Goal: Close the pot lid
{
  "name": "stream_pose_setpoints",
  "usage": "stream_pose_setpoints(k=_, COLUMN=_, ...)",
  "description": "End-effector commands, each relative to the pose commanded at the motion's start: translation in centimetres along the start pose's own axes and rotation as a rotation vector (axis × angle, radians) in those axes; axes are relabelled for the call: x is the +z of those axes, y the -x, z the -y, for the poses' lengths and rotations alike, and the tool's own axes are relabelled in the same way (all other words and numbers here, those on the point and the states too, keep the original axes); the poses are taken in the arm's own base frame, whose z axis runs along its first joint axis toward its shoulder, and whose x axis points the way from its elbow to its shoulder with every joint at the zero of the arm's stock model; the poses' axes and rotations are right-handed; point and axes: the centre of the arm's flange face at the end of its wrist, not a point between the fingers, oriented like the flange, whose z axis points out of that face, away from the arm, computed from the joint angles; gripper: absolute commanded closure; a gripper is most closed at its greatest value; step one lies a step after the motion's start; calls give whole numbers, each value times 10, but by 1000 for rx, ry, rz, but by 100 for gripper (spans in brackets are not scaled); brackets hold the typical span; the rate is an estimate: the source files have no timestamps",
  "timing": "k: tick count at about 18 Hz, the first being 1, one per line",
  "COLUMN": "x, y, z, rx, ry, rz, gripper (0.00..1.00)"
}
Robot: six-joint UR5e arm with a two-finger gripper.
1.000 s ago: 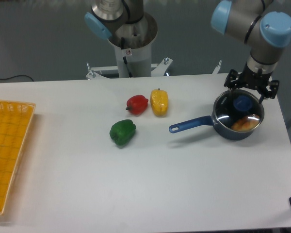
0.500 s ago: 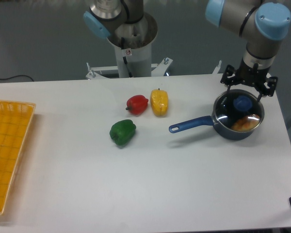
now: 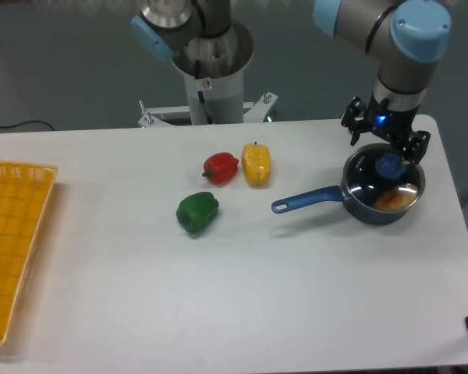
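1. A white, matte table [image 3: 242, 296] fills the scene, with a grey cylindrical robot base [image 3: 210, 70] standing behind its far edge.
2. A UR5e arm [image 3: 398, 47] in grey metal with pale blue joint caps reaches down over the table's right end.
3. A yellow plastic lattice basket [image 3: 12, 234] lies at the left edge.
4. The pot [image 3: 378, 195], a small dark blue glossy saucepan, sits at right, its long straight handle pointing left; something orange shows inside it.
5. The pot lid [image 3: 384, 178], a round clear glass disc with a thin metal rim and a dark blue knob, lies seated on the pot.
6. The black gripper [image 3: 385, 140] hangs above the pot's far rim with its jaws spread apart and nothing between them; the lid's knob lies just below them, toward the right finger.
7. Three smooth bell peppers rest mid-table: yellow pepper [image 3: 256, 165], green pepper [image 3: 197, 213], red pepper [image 3: 221, 167].
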Motion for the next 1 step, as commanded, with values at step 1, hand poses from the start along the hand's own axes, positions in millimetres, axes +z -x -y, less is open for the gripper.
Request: stream_pose_setpoints(k=1, x=-2, y=-1, z=6, rx=9, ry=1, rz=0, gripper=0)
